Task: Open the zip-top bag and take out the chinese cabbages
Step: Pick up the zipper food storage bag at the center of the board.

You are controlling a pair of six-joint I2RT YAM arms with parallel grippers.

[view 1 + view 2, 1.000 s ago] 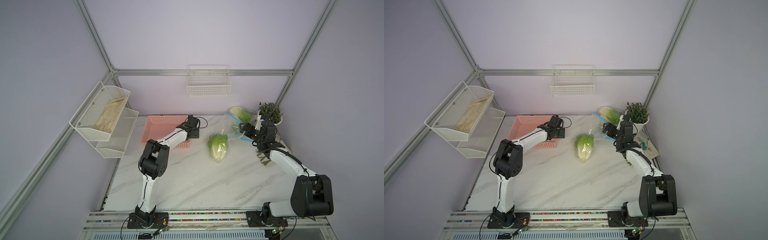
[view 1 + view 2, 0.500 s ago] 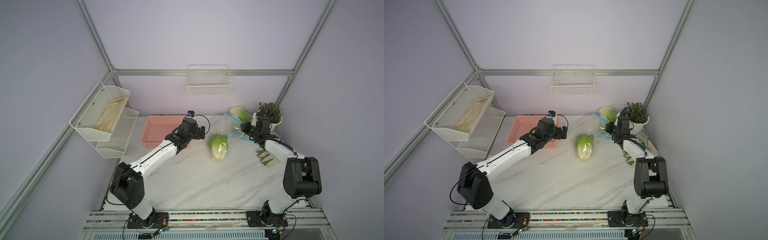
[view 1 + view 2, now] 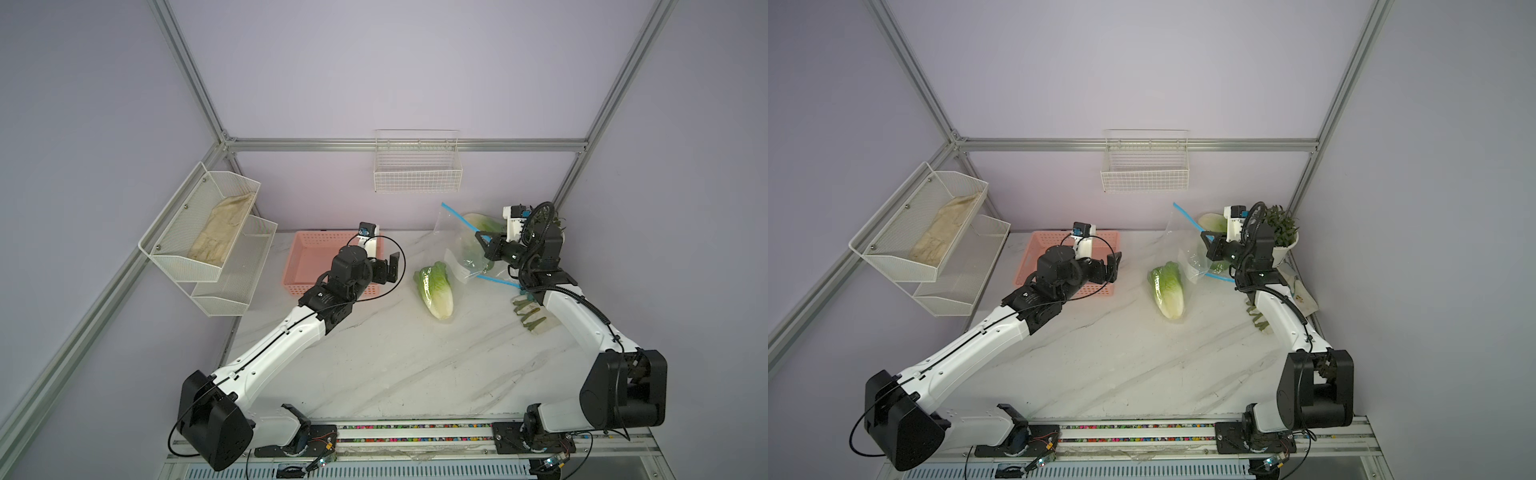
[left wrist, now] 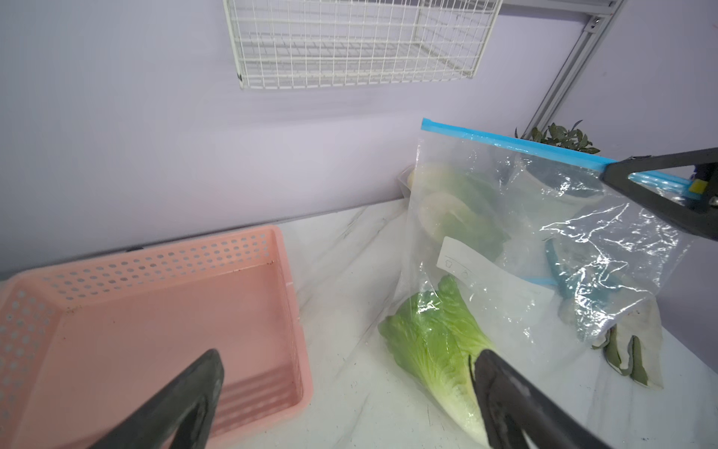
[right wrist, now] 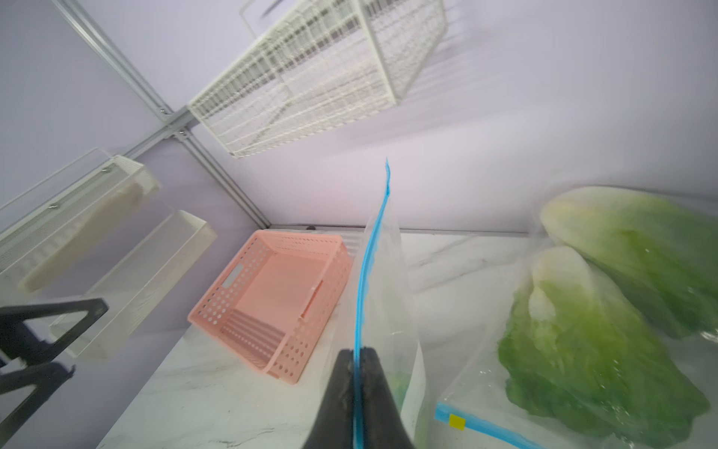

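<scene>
The clear zip-top bag (image 3: 459,253) (image 4: 505,241) stands at the back right with its blue zip edge lifted. My right gripper (image 5: 355,355) (image 3: 482,241) is shut on that blue edge. Two chinese cabbages (image 5: 637,248) (image 5: 582,350) show through the plastic beside it. A third cabbage (image 3: 436,289) (image 4: 435,346) lies on the marble in front of the bag, with clear film glinting over it. My left gripper (image 4: 345,365) (image 3: 392,268) hangs open and empty between the pink basket and that cabbage, well above the table.
A pink perforated basket (image 3: 316,257) (image 4: 155,311) sits at the back left of the table. A potted plant (image 3: 1281,226) stands in the back right corner. A cloth with green pieces (image 3: 530,311) lies under the right arm. A wire basket (image 3: 417,166) and white shelves (image 3: 208,237) hang on the walls.
My right gripper has shut on the bag's zip edge and raised it. The left arm has risen, and its jaws have opened wide.
</scene>
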